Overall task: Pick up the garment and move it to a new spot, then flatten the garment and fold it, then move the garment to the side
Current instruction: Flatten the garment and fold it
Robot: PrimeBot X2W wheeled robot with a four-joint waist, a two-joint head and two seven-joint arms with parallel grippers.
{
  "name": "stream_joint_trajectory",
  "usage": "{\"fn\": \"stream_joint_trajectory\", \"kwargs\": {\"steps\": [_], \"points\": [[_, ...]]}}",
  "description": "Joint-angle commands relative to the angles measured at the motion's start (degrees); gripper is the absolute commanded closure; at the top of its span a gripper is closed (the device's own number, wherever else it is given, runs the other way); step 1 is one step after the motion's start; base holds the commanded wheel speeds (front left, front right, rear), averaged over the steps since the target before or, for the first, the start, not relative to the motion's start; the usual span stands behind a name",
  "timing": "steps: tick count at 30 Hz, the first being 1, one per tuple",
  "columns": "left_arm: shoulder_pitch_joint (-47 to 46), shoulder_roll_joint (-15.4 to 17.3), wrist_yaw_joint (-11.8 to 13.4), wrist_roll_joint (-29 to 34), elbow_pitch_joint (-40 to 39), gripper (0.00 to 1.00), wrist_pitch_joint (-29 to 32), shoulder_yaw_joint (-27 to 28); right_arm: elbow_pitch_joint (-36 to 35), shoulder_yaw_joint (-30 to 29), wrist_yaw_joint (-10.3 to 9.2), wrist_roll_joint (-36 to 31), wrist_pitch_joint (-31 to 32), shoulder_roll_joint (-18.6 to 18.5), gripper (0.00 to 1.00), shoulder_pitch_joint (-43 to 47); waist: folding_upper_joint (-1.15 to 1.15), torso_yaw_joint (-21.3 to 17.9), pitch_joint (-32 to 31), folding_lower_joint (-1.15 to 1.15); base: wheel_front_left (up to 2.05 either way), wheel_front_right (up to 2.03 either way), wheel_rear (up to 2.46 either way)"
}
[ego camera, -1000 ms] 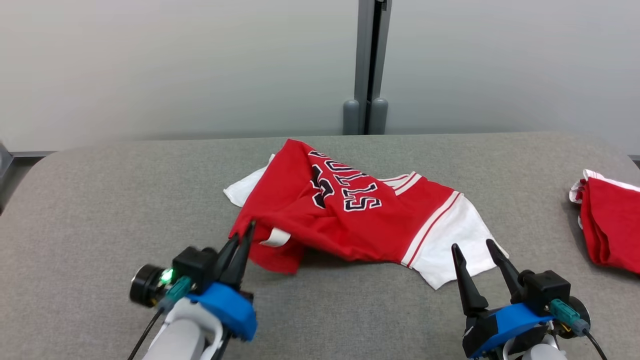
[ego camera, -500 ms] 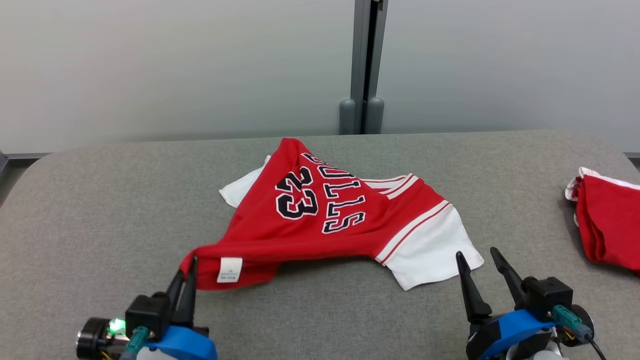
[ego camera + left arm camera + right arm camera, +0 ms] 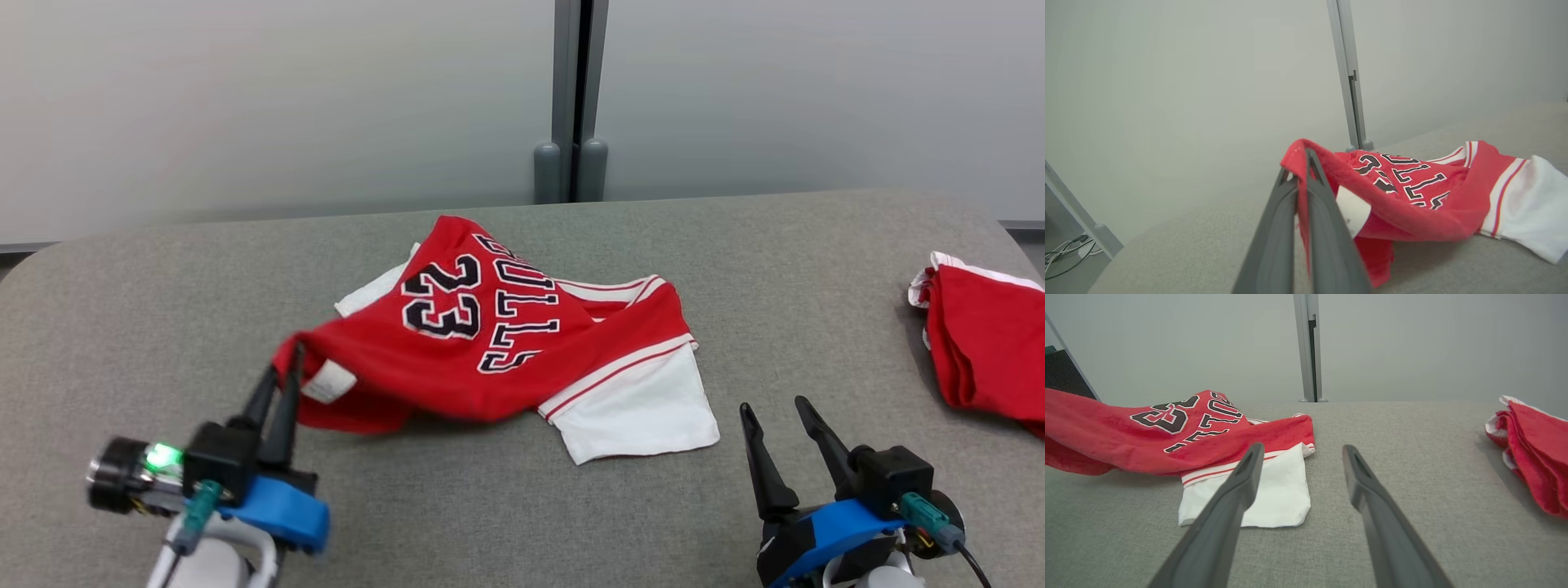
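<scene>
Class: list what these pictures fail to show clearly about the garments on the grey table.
1) White care label on the red-and-white basketball jersey: print too small, left wrist view.
2) Jersey's black lettering: first letters lost in a fold, head view.
3) Folded red-and-white cloth: cut off by the right edge, head view.

jersey [image 3: 490,376]: soft matt cloth | tabletop [image 3: 490,523]: rough felt-like fabric | post [image 3: 563,82]: smooth matt metal

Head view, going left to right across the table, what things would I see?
The left gripper → red and white jersey, pinched by it → right gripper, open → red cloth pile.
</scene>
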Motion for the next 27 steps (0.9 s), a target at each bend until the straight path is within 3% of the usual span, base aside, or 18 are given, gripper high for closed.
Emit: {"fn": "stream_joint_trajectory", "kwargs": {"steps": [1, 9, 10, 13, 22, 27], "points": [[1.32, -0.67, -0.30, 0.21, 0.44, 1.00, -0.15, -0.66, -0.13, -0.06, 0.00, 0.28, -0.17, -0.15, 0.00, -0.49, 0.00, 0.03, 0.14, 0.00, 0.00, 0.00, 0.00], [7.30, -5.44, -2.76, -1.06, 8.99, 1.00, -0.16, -5.46, 0.20, -0.44, 0.00, 0.00, -0.17, -0.15, 0.00, -0.90, 0.00, 0.62, 0.71, 0.00, 0.00, 0.00, 0.00], [7.73, -6.38, -2.75, -1.55, 9.90, 0.93, -0.15, -5.11, 0.27, -0.46, 0.00, -0.05, -0.16, -0.13, 0.00, -0.88, 0.00, 0.80, 0.62, 0.00, 0.00, 0.00, 0.00], [8.79, -8.07, -1.78, -2.51, 10.71, 0.00, -0.15, -3.00, 0.41, -0.41, 0.00, -0.08, -0.16, -0.16, 0.00, -1.07, 0.00, 1.13, 0.51, 0.00, 0.00, 0.00, 0.00], [10.59, -11.52, 0.00, -2.42, 1.72, 0.00, -0.14, 4.41, 0.54, -0.55, 0.00, 0.37, -0.17, -0.15, 0.00, -2.77, 0.00, 2.43, 0.76, 0.00, 0.00, 0.00, 0.00], [9.93, -12.44, -0.13, -2.01, 1.54, 0.00, -0.14, 6.41, 1.05, -0.11, 0.00, -0.14, -0.16, -0.14, 0.00, -3.89, 0.00, 3.16, 1.18, 0.00, 0.00, 0.00, 0.00]]}}
